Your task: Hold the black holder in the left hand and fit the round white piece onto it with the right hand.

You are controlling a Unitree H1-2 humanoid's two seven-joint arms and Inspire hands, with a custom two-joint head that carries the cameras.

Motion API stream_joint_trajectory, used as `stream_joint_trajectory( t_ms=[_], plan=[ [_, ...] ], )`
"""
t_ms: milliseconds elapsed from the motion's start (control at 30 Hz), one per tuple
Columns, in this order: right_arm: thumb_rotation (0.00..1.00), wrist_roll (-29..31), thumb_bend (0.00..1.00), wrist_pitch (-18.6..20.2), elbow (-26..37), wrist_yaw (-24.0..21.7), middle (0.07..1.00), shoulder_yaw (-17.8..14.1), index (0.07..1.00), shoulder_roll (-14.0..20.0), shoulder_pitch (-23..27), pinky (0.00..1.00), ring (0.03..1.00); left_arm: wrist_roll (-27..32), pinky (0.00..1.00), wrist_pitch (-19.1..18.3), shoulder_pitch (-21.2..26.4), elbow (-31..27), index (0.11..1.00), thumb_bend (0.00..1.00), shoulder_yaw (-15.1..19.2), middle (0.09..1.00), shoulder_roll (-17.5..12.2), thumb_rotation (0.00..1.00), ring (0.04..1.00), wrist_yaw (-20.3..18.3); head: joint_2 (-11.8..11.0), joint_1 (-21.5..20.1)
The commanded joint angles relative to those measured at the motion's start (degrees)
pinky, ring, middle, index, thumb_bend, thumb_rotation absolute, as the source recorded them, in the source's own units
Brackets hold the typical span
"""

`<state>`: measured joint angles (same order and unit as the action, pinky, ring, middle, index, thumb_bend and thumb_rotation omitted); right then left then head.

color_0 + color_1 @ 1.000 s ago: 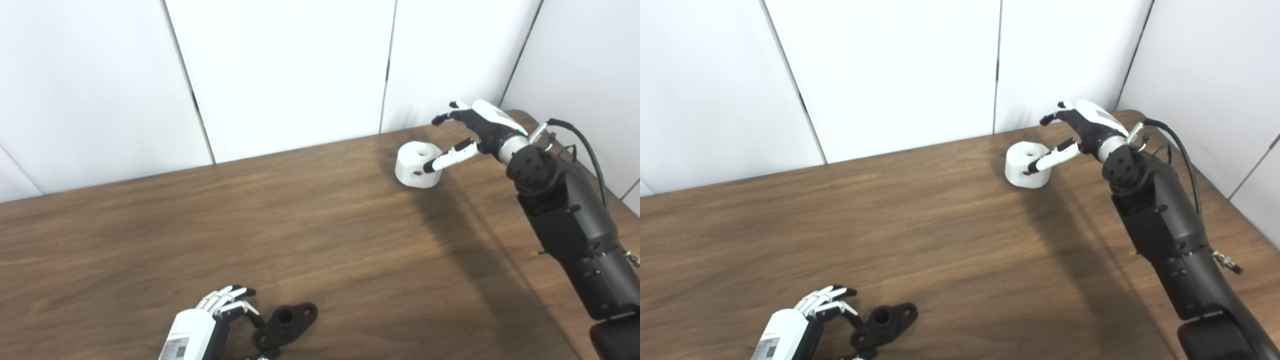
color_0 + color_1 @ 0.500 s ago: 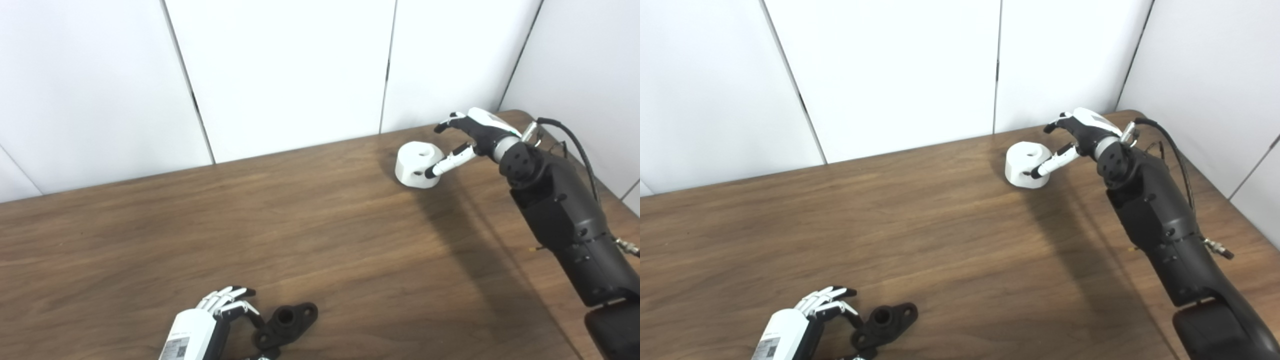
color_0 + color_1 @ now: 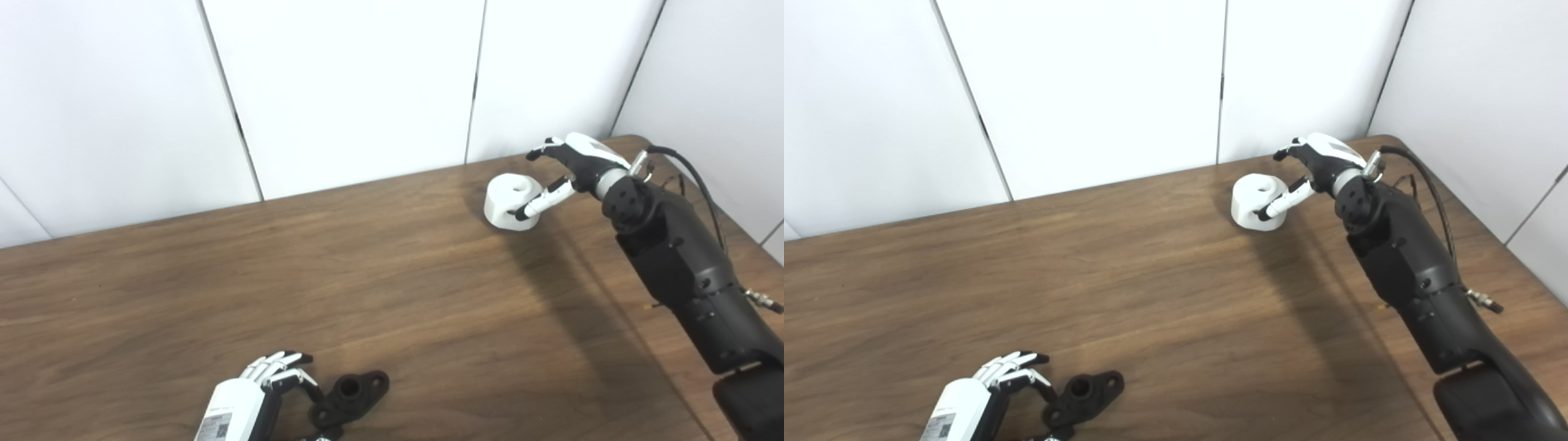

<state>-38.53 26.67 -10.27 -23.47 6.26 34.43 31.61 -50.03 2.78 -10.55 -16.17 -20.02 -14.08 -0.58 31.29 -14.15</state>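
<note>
Left eye view: both arms over brown tabletop (image 3: 184, 288), white wall panels behind.
Right hand (image 3: 572, 165): far right, spread around round white piece (image 3: 511, 201); thumb low against near side, other fingers arched above far side; not clamped, nothing held.
Round white piece: resting flat near far right corner of tabletop, hole in top and another in side.
Left hand (image 3: 269, 383): at near edge, fingers part shut, black holder (image 3: 350, 397) gripped between finger and thumb tips.
Black holder: held in left fingertips, central bore facing up, close to near edge, well apart from white piece.
Risk, white piece: likely to skid or tip toward back wall if thumb pushes before opposing fingers close.
Risk, holder: low flat flange, fingers may scrape over it and nudge it along tabletop.
Edges: far edge and right corner close to white piece; near edge close to holder.
Open room: wide bare middle of tabletop between the two parts, good for bringing them together.
</note>
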Motion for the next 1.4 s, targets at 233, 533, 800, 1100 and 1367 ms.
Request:
stream_joint_trajectory(
  t_ms=[233, 533, 800, 1100, 1367],
  plan=[
    [0.33, 0.83, 1.00, -1.65, -0.83, 2.54, 1.000, 1.70, 0.800, 1.42, 4.84, 1.00, 1.000, -1.54, 0.84, -2.40, -1.89, 0.57, 0.488, 0.52, -0.46, 0.799, -0.53, 0.04, 0.851, -3.46, 0.26, 0.26],
    [0.33, 1.41, 0.99, -2.20, -1.59, 2.69, 1.000, 2.48, 0.771, 2.57, 4.97, 1.00, 1.000, -1.66, 0.84, -2.77, -1.88, -0.34, 0.488, 0.52, -0.51, 0.798, -0.48, 0.04, 0.849, -4.31, 0.61, 0.15],
    [0.32, 1.21, 0.98, -1.39, -1.45, 2.21, 1.000, 2.86, 0.758, 3.55, 4.83, 1.00, 1.000, -1.64, 0.83, -2.82, -1.72, -0.26, 0.488, 0.52, -0.59, 0.795, -0.40, 0.04, 0.845, -4.34, 0.64, 0.07],
    [0.30, 1.66, 0.95, -0.86, -1.43, 1.67, 1.000, 2.98, 0.757, 4.59, 4.59, 1.00, 1.000, -1.79, 0.83, -2.92, -1.61, -0.40, 0.488, 0.52, -0.64, 0.793, -0.47, 0.04, 0.844, -4.53, 0.92, 0.00],
    [0.30, 1.54, 0.95, -0.92, -1.70, 1.16, 1.000, 3.81, 0.750, 4.77, 4.50, 1.00, 1.000, -1.81, 0.82, -3.16, -1.60, -0.55, 0.488, 0.52, -0.61, 0.795, -0.41, 0.04, 0.844, -4.75, 0.96, -0.09]
  ],
)
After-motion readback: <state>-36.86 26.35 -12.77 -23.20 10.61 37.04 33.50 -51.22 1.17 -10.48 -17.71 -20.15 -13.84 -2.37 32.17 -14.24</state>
